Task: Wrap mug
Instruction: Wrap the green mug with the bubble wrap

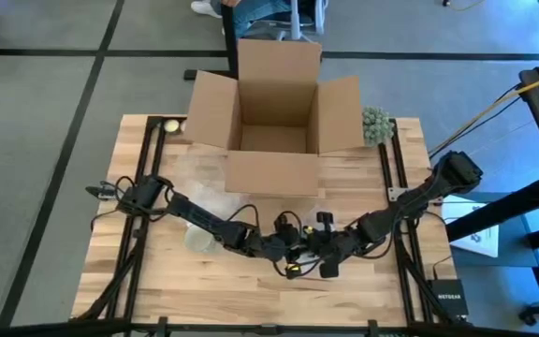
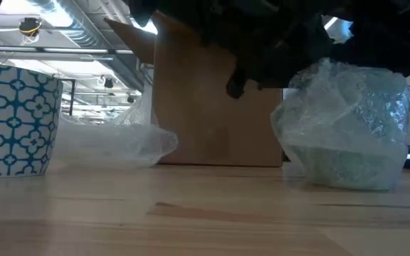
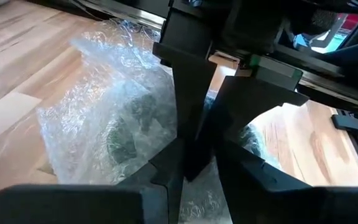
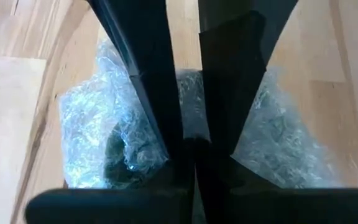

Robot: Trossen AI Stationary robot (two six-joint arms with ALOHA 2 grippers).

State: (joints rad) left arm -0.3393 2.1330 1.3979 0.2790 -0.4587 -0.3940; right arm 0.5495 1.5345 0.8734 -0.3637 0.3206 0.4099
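Observation:
A mug wrapped in clear bubble wrap (image 2: 347, 128) stands on the table near its front edge. Something dark green shows through the wrap (image 4: 123, 155). Both grippers hang over the top of this bundle and hide it in the high view. My left gripper (image 3: 207, 143) reaches in from the table's left (image 1: 288, 255) and my right gripper (image 4: 188, 112) from the right (image 1: 324, 253). The fingers of each stand almost together, with wrap in the narrow gap between them. My left gripper pinches bubble wrap at the top of the bundle (image 3: 211, 106) between its two fingers, coming slanting down from the table's left. How many layers it has, I cannot tell. The bundle's bottom rests on the table. My right gripper pinches bubble wrap on the bundle's top (image 4: 188, 81) in the narrow gap between its fingers, coming slanting down from the table's right. Loose wrap bulges out on both sides of the fingers (image 4: 148, 93).
An open cardboard box (image 1: 274, 122) stands at the table's far middle. A second, blue-and-white patterned mug (image 2: 13, 121) stands left of the bundle beside a loose bubble wrap sheet (image 2: 112, 142). A green spiky ball (image 1: 375, 124) and a small yellowish ball (image 1: 170, 125) flank the box.

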